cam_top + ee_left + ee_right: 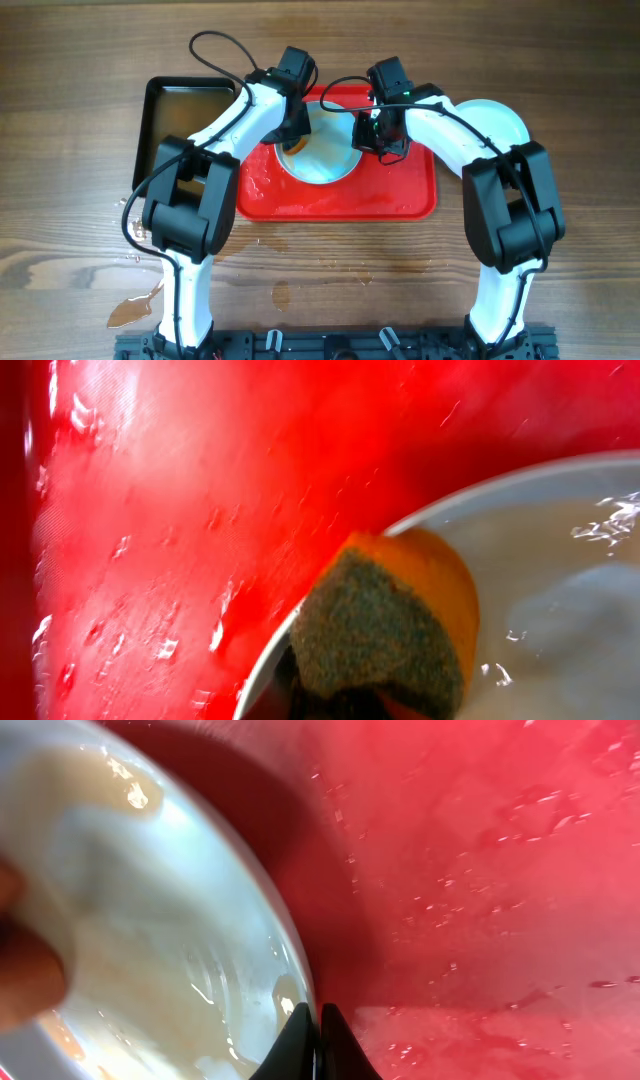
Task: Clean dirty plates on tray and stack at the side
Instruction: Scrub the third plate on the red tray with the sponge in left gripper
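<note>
Now our left gripper clamps a sponge on the plate at the tray centre; right gripper, pinched closed, holds its rim. Hard scrubbing could skid the wet plate.

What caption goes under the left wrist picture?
Orange sponge on the edge of a pale plate, wet red tray beneath.

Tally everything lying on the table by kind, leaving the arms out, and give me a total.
Red tray: 1
Plates: 2, one on the tray, one off it to the right, partly hidden
Black pan: 1
Sponge: 1, at the tray plate's rim
Total: 5
</note>
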